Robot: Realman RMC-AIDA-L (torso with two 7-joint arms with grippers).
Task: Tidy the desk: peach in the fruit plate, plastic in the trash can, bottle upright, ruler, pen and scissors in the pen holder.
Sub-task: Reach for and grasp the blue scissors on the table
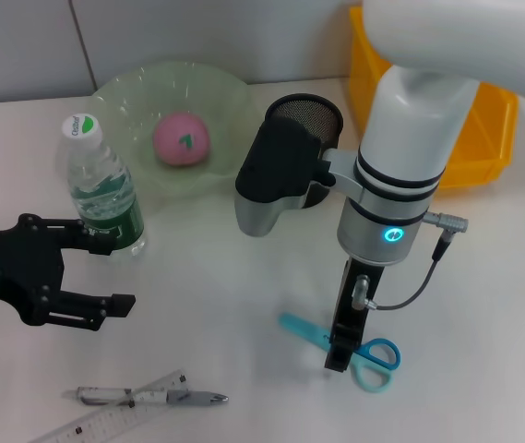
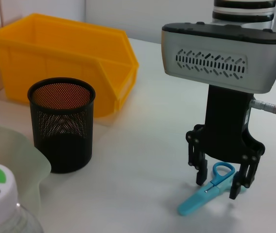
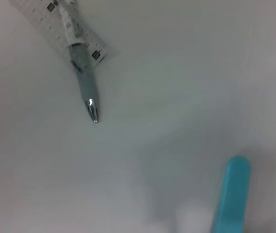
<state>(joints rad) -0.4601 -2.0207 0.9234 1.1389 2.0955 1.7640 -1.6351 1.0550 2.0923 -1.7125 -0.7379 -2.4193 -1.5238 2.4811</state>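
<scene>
White counter (image 1: 244, 305) carries all items; a tiled wall stands behind it

1. Yellow bin (image 1: 483, 138): at the far right of the counter, behind the right arm
2. Fruit plate (image 1: 133, 101): far centre-left. The peach (image 1: 182, 139) already lies in it
3. Water bottle (image 1: 103, 189): upright, just in front of the plate. The left gripper (image 1: 105, 273) is beside it with fingers released, holding nothing
4. Mesh pen holder (image 2: 62, 124): upright beside the bin, well apart from the scissors
5. Scissors (image 2: 208, 190): flat on the counter, closed, blue handles to the robot's right. The right gripper (image 2: 219, 180) stands over them, fingers spread, one on each side near the pivot, tips at or just above the counter; no grip yet
6. Ruler (image 1: 119, 420) and pen (image 1: 151, 397): near edge, the pen lying across the ruler; not yet handled

Step in hand, as judged: pick up the scissors
- Keep the fingers square across the narrow part by the pivot
- Lower until the tips meet the counter, then close
- Lift straight up; a flat, thin item may slip or swing
- Carry to the holder and insert blades down
</scene>
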